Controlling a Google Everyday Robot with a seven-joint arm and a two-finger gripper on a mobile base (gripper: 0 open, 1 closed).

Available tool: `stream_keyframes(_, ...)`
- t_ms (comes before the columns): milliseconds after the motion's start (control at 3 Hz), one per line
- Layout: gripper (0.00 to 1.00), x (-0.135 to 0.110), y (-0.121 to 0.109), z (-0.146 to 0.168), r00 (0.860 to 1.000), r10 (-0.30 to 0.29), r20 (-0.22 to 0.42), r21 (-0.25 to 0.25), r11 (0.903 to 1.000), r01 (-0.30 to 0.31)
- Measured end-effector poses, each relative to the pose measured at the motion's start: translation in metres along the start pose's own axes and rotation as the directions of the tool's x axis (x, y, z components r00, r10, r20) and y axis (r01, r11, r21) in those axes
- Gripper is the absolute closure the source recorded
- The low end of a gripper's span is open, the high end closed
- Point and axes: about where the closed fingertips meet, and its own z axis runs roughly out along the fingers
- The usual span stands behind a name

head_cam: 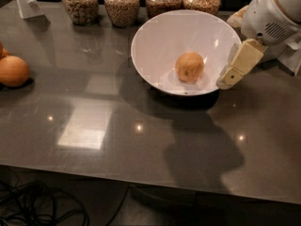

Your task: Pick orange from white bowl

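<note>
The orange (189, 66) is a small dull yellow-orange fruit lying at the bottom of the large white bowl (155, 46), slightly right of its centre. The bowl stands on the dark grey table toward the back. My gripper (230, 76) is cream-coloured and hangs from the white arm at the upper right. Its tip is at the bowl's right rim, just right of the orange and a little above it. It holds nothing that I can see.
Several glass jars of grain (122, 4) stand in a row behind the bowl. Two larger deep-orange fruits (13, 71) lie at the table's left edge. A white stand (26, 1) is at the back left. Cables lie on the floor below the front edge.
</note>
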Motion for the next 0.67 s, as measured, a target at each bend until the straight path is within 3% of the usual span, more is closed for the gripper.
stream_keyframes(667, 0.00, -0.016, -0.031, 0.041, 0.984, 0.097, 0.147, -0.058, 0.9943, -0.089)
